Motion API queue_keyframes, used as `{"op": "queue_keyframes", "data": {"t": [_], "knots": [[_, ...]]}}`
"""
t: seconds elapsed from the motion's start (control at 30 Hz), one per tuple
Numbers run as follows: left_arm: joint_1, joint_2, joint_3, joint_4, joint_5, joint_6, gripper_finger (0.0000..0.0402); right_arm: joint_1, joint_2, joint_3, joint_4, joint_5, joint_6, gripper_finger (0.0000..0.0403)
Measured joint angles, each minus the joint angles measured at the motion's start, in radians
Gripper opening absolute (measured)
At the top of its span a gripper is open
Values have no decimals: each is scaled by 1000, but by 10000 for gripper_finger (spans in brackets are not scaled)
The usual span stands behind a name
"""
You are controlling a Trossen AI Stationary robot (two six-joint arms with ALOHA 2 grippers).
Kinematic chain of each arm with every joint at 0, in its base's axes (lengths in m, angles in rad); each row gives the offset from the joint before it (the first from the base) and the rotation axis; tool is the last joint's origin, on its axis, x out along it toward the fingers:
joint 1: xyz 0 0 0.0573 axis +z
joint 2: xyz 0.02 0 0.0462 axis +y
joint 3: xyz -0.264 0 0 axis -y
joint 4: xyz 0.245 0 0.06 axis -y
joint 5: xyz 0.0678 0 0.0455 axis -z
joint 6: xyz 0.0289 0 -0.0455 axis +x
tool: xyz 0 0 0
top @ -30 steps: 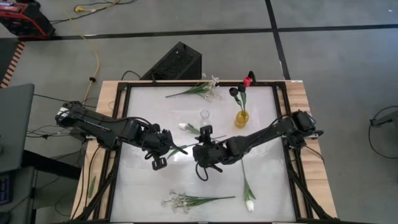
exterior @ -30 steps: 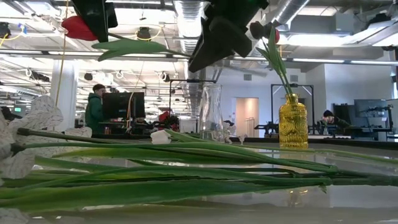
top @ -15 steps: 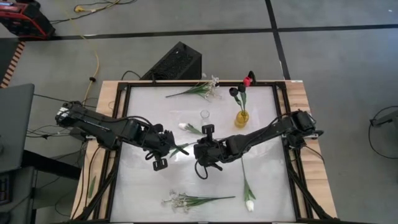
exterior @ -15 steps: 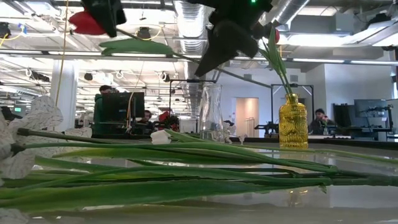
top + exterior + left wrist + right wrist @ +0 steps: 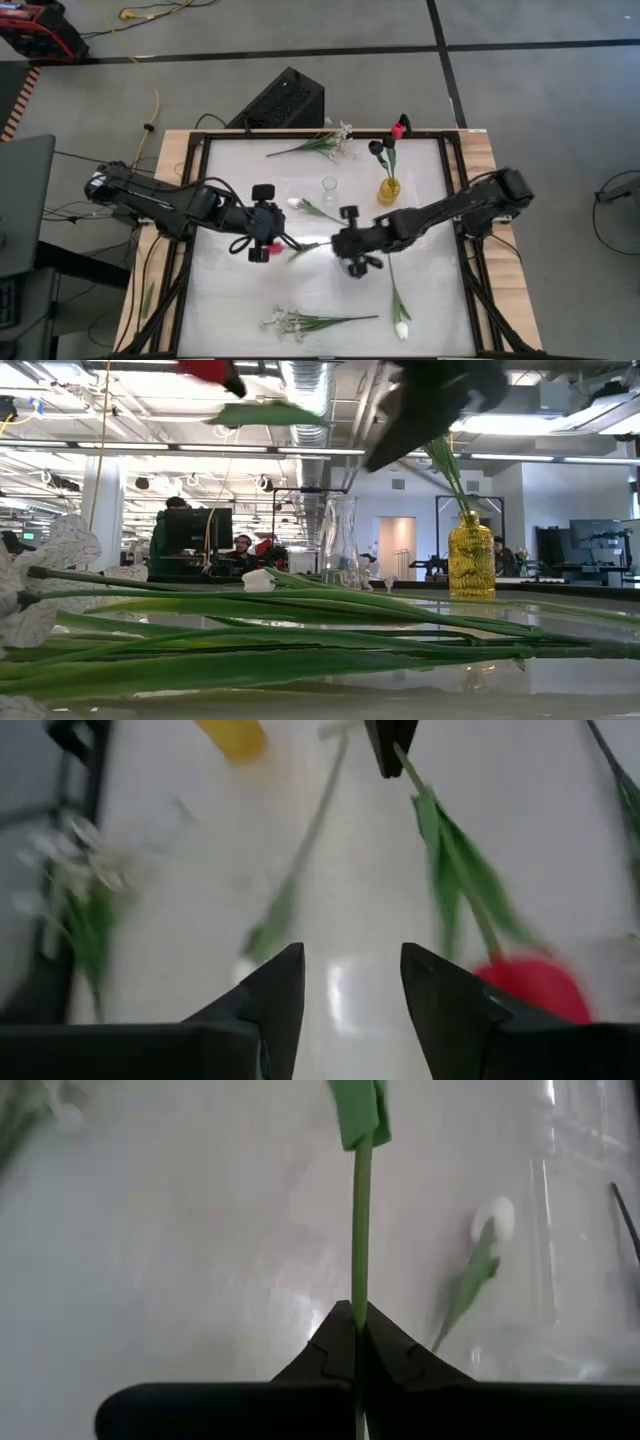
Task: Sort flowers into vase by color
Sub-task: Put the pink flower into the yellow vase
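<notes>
The right end effector (image 5: 352, 262), near the middle of the white table (image 5: 230, 300), is clenched on the thin green stem of a red tulip (image 5: 274, 246); the right wrist view shows the stem pinched tight between its two dark fingers (image 5: 338, 1348). The tulip is held up off the table. Its long stem runs across from the right end effector toward 9 o'clock, and the red bloom ends up just beside the left end effector (image 5: 260, 222). The left end effector is released, with its fingers (image 5: 275, 990) spread and nothing between them; the bloom sits off to one side of them. The small yellow glass vase (image 5: 388, 190) already has a dark purple flower (image 5: 376, 148) and a red flower (image 5: 397, 130) in it. It stands toward 1 o'clock from the right end effector, and the right arm is the nearer one. A clear glass vase (image 5: 329, 187) stands near it, toward 11 o'clock. I think the stem's free end must swing toward the yellow vase next. White tulips and white sprigs lie on the table.
</notes>
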State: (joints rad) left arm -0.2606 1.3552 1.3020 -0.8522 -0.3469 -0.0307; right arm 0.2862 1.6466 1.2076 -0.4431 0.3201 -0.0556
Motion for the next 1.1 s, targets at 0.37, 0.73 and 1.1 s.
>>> {"op": "queue_keyframes", "data": {"t": [0.37,0.73,1.1], "knots": [[183,-297,-426,706,216,196,158,19,-680,-621,580,106,35,24],[219,-313,-588,961,312,168,158,-239,-1004,-1047,1359,149,-183,24],[218,-255,-588,952,312,141,158,-556,-933,-1100,1434,16,-2,26]]}}
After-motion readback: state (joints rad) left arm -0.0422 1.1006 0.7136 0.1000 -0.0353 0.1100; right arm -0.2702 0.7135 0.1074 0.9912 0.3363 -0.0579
